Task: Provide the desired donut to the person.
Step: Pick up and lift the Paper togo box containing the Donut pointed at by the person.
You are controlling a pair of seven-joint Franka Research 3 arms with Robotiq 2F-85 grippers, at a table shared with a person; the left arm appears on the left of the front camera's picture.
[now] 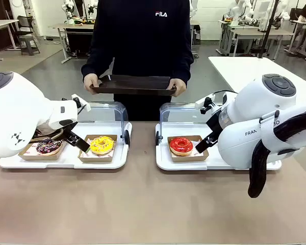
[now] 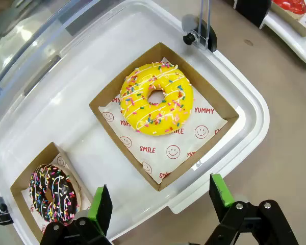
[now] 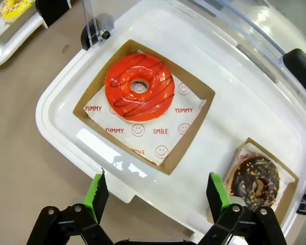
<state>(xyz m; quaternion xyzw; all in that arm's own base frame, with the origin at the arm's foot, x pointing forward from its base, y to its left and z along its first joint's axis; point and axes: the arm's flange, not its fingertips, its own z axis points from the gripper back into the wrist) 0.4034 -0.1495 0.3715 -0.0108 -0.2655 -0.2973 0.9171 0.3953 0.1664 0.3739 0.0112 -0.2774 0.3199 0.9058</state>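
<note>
No donut delivered yet: each lies in its box, and both tools are empty.
The yellow donut (image 2: pixel 155 99) sits in an open cardboard box (image 2: pixel 199 152) just ahead of the left tool (image 2: pixel 160 196), whose fingers stand wide and grip nothing. The red donut (image 3: pixel 139 88) lies likewise ahead of the right tool (image 3: pixel 158 190), also spread wide. Beyond both tools the person (image 1: pixel 143 41) holds a bare dark tray (image 1: pixel 134 84) — which donut is wanted I cannot tell, so picking, lifting and handing over all remain.
</note>
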